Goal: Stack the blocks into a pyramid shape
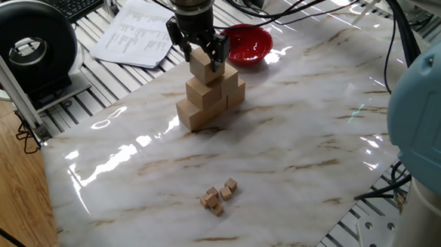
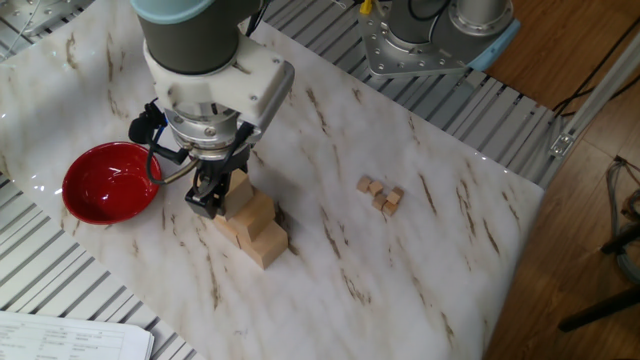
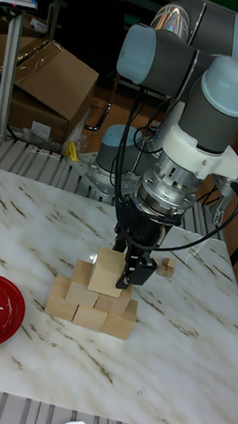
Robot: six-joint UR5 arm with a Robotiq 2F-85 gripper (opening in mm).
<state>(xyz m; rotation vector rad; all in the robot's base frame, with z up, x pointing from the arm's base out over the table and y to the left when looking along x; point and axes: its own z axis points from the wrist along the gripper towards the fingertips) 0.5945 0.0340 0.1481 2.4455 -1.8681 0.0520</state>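
Blocks [image 1: 211, 94] stacked as stepped pyramid near red bowl [image 1: 248, 44] on worktop [image 1: 282, 150]. Top wooden cube [image 3: 110, 272] pinched on opposite flat faces between closed fingers [image 3: 131, 271]. Probably light, rigid, smooth; easily nudged.

You have six large light-tan wooden cubes [image 3: 91, 297]: three in the bottom row, two above them, one on top. Off to the side sits a cluster of tiny wooden cubes [image 1: 219, 197]; at least five can be made out. There is one red bowl [image 2: 109, 183] and one two-finger gripper [image 3: 130, 265].
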